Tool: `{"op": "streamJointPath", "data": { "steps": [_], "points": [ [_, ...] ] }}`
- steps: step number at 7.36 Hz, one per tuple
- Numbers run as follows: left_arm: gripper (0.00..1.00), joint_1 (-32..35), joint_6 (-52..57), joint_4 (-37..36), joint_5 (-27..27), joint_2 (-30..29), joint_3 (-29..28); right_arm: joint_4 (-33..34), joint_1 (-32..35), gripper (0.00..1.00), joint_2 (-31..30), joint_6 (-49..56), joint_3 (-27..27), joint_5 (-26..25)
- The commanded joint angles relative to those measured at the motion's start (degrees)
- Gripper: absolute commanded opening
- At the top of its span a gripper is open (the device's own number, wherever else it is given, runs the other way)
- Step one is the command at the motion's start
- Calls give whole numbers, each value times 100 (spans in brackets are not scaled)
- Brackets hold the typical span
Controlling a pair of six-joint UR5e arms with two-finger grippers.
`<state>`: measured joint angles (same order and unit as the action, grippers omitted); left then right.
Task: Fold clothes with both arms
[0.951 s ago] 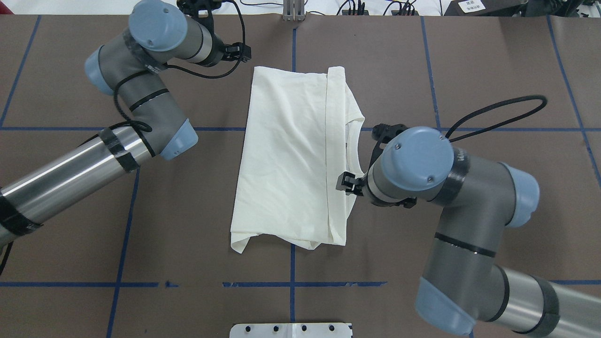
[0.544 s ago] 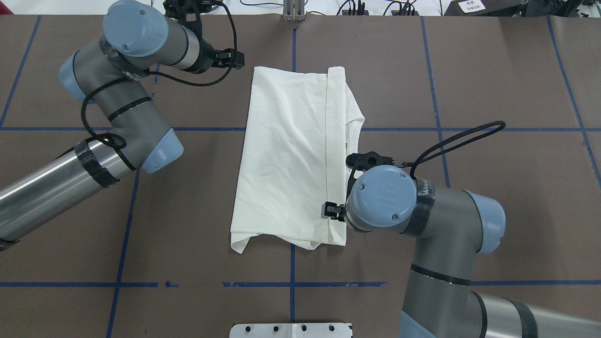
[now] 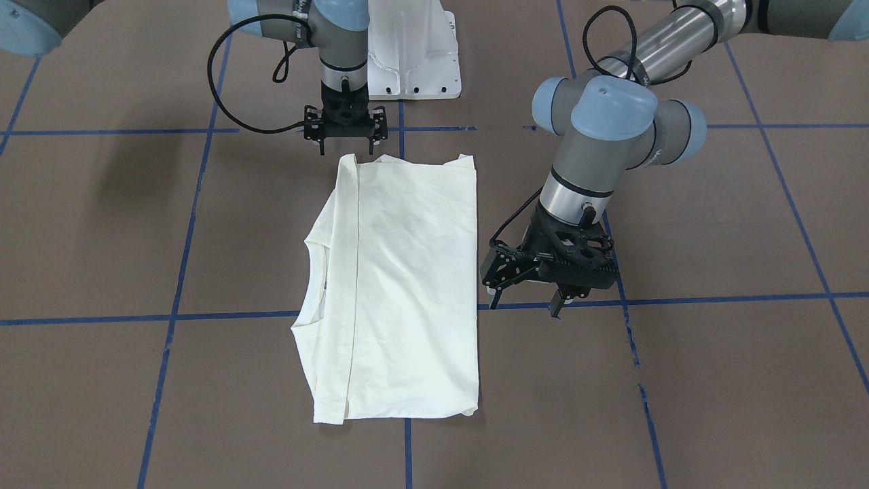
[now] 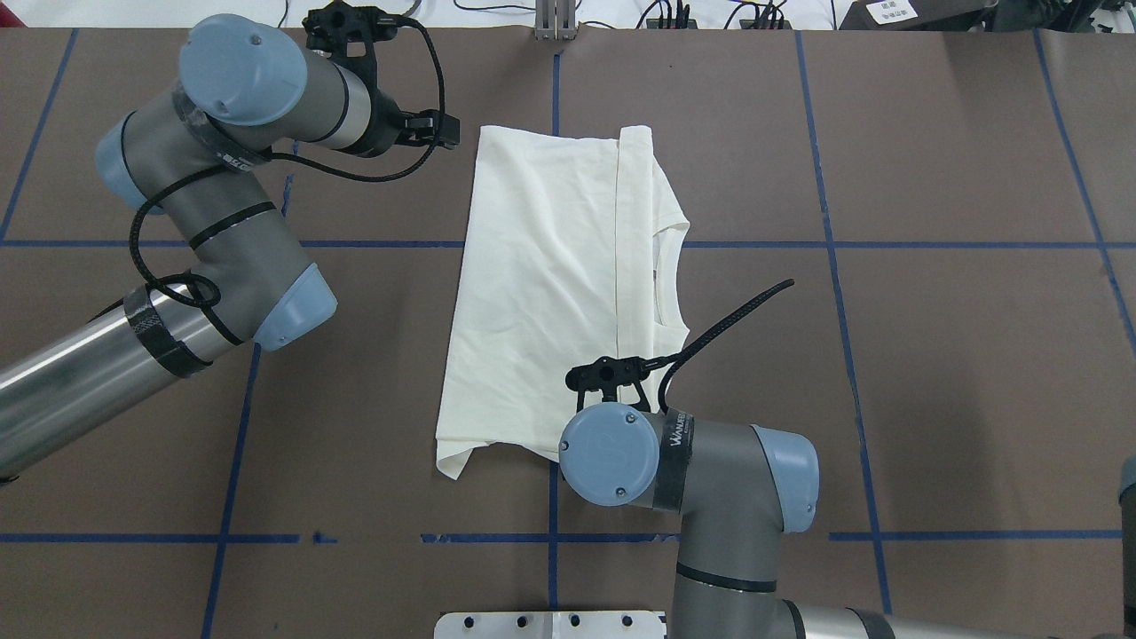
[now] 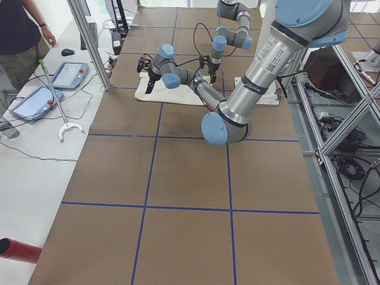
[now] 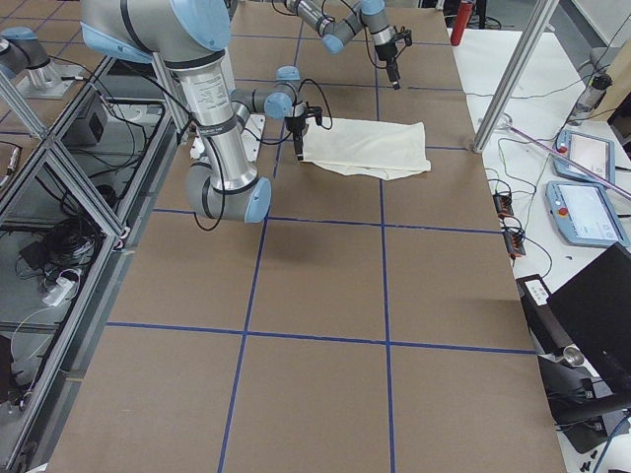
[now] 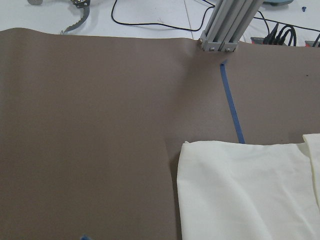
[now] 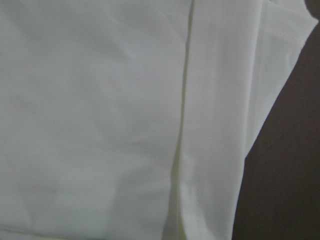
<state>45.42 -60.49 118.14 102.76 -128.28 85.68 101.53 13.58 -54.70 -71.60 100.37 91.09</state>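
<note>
The cream shirt [image 3: 407, 285] lies folded flat mid-table, plain side up, with its ribbed collar [image 4: 664, 275] showing on the robot's right side. No print shows. My left gripper [image 3: 526, 304] is open and empty. It hovers just off the shirt's left edge near its far corner [image 4: 484, 133]. My right gripper [image 3: 345, 144] is open, pointing down at the shirt's near edge, over the folded strip [image 3: 347, 176]. In the overhead view it is hidden under its wrist [image 4: 608, 453]. The right wrist view shows mostly cream cloth [image 8: 100, 125].
The white pedestal base [image 3: 414, 61] stands just behind the right gripper. An aluminium post [image 4: 555, 22] and cables sit at the table's far edge. Blue tape lines cross the brown table [image 4: 932, 373]. An operator [image 5: 21, 29] stands beyond the far edge.
My right arm has swung back along the shirt's collar side to its near edge. My left arm has shifted a little outward, its gripper still by the far left corner.
</note>
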Motion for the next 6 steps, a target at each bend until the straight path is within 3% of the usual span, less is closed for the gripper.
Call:
{"op": "streamJointPath", "data": {
  "steps": [1, 6],
  "points": [
    [100, -15, -16, 7, -2, -4, 1, 358, 39, 100, 4, 58, 61, -4],
    [100, -95, -16, 16, -11, 4, -43, 350, 144, 100, -32, 294, 229, -29]
  ]
}}
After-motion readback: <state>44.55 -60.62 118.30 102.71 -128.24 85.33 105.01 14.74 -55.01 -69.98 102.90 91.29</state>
